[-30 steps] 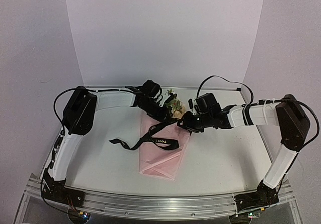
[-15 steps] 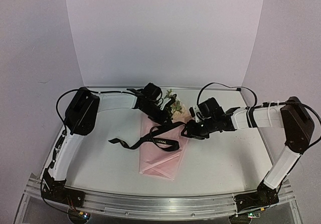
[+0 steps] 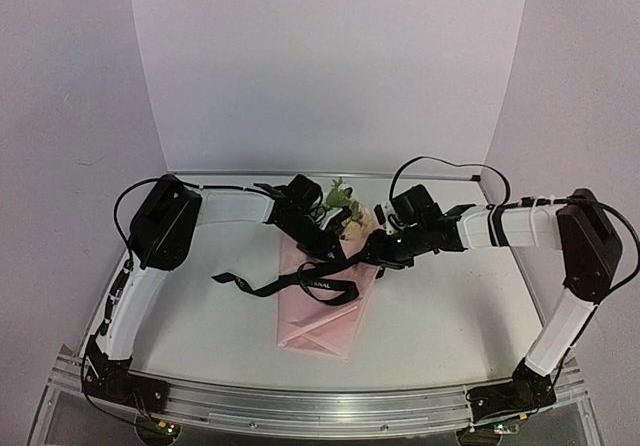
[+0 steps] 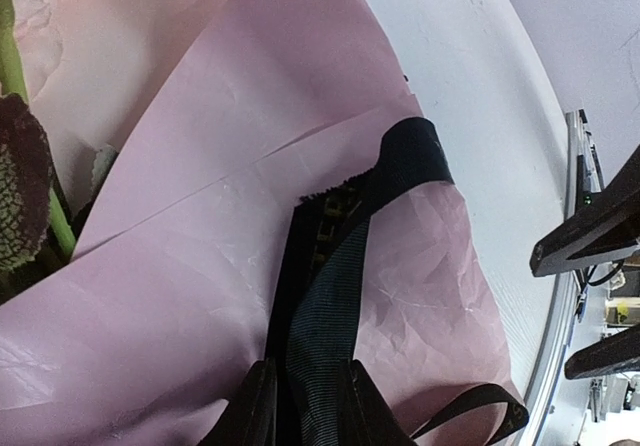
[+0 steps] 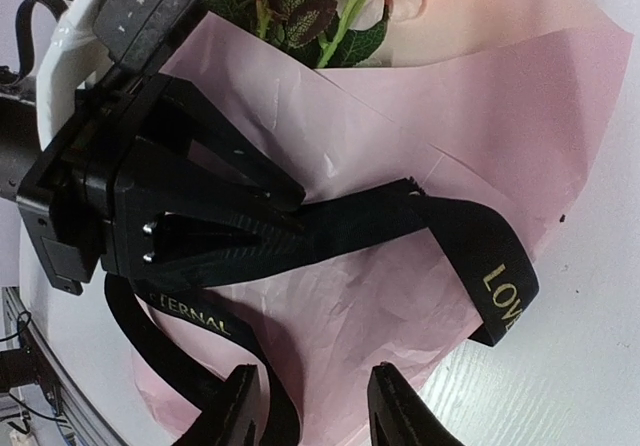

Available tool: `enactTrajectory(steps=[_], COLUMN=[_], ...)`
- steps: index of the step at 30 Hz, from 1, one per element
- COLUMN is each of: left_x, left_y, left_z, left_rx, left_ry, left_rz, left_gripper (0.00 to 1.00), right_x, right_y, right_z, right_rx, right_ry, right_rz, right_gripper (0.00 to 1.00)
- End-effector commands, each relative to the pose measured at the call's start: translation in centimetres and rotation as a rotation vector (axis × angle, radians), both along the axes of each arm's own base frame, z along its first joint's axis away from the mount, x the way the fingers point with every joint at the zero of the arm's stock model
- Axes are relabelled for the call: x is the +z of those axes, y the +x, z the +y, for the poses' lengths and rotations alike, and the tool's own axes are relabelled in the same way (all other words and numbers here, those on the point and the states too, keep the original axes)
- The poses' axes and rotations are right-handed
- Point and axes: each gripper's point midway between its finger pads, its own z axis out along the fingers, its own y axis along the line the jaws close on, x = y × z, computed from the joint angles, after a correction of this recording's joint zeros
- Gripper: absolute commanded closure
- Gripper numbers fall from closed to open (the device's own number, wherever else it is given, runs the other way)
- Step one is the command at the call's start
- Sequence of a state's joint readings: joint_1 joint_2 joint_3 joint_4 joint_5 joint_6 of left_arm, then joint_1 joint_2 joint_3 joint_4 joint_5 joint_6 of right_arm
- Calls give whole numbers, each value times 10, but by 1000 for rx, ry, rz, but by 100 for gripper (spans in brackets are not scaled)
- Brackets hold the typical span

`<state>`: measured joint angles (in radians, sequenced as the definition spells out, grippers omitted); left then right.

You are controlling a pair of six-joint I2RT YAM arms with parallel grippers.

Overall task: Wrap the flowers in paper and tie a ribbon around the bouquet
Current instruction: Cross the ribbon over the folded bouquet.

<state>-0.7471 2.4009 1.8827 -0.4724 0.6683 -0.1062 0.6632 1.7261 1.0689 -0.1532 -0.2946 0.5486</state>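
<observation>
The bouquet lies mid-table: a pale pink paper [image 3: 322, 316] cone with the flowers [image 3: 341, 206] and green leaves at its far, wide end. A black ribbon [image 3: 285, 284] with gold lettering crosses the paper, its loose end trailing left. My left gripper [image 3: 328, 249] is over the cone's upper part, open around the ribbon [image 4: 340, 276], which runs flat between its fingers [image 4: 365, 406]. My right gripper [image 5: 315, 411] stands open just above the paper [image 5: 400, 296], near its right edge. A ribbon [image 5: 380, 216] strand passes beside its left finger, not between them. The left gripper [image 5: 295, 228] is not pinching the strand.
White backdrop panels [image 3: 330, 66] close off the back and sides. An aluminium rail [image 3: 300, 406] runs along the near edge with both arm bases on it. Black cables [image 3: 440, 161] arc over the right arm. Bare white tabletop [image 3: 460, 316] lies around the bouquet.
The left gripper has drawn the ribbon a little nearer across the cone. The right gripper has shifted slightly left and farther back toward the paper's right edge. The ribbon's loose left end slid slightly.
</observation>
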Motion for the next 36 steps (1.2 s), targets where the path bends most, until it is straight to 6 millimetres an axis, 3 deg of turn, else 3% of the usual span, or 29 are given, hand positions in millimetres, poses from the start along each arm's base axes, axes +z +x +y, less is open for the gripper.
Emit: enactTrajectory(steps=[1,11,18,22,29,36], left_x=[47,62,87,96,86,79], left_y=[-13,-20,2,13,14,15], left_z=[-5,-7,-3,6,24,28], left_rx=[-40,-34,47,93,102,89], left_ry=[-83,-140,-141,-140,-57,-33], left_rz=[3,34,-65,-97,-130,-133], left_gripper=[78,77,72,70,70,70], right_x=[1,2,0,1,3,1], right_y=[7,14,8,2,0,6], right_z=[2,5,2,-9,-29,-23], right_rx=[-16,7,12,27,168,295], right_ry=[-2,-34,-55,-127,-313,-376], right_rz=[-2,-15,-12,-34,-125,-179], right_gripper=[63,62,62,62,58,58])
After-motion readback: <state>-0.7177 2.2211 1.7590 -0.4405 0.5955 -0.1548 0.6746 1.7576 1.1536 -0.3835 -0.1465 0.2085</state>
